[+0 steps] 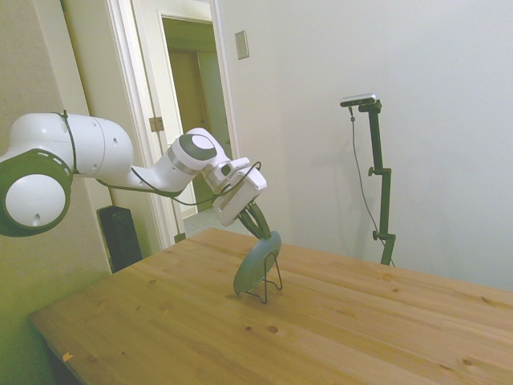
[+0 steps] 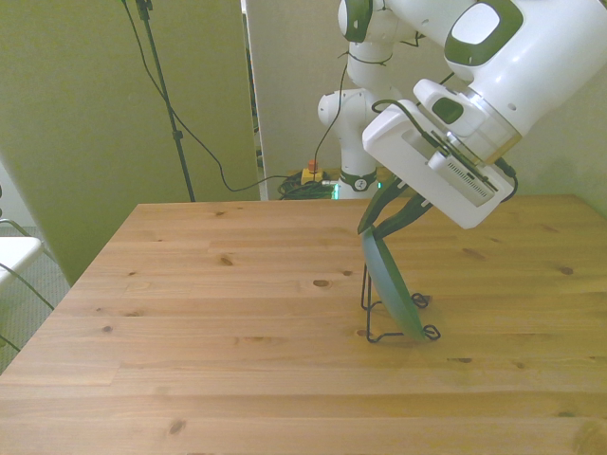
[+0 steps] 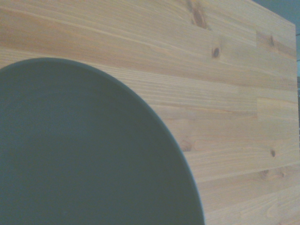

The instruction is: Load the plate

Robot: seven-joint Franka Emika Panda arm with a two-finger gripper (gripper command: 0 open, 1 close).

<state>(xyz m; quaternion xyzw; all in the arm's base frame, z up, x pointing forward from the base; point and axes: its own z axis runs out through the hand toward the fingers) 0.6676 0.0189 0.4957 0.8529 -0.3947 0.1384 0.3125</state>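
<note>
Teal plate (image 1: 258, 263) stands on edge, tilted, in the wire stand (image 1: 271, 282) on the wooden worktop (image 1: 337, 321); the gripper (image 1: 261, 227) pinches its top rim

One plate (image 1: 255, 266), dark teal-green, standing on edge and tilted, seen too at (image 2: 391, 284) and filling much of the wrist view (image 3: 89, 154)
One thin black wire stand (image 1: 272, 285), also at (image 2: 398, 332), touching the plate's lower edge
One wooden surface (image 1: 337, 337), also at (image 2: 209, 313) and (image 3: 225, 93), carrying both
One white arm (image 1: 96, 152), with one claw (image 1: 258, 220), also at (image 2: 389, 213), at the plate's upper rim
One doorway (image 1: 192, 96) in the far wall of the side view
One small dark box-shaped thing (image 1: 120, 237) standing off the surface's far left in the side view; kind not clear
</note>
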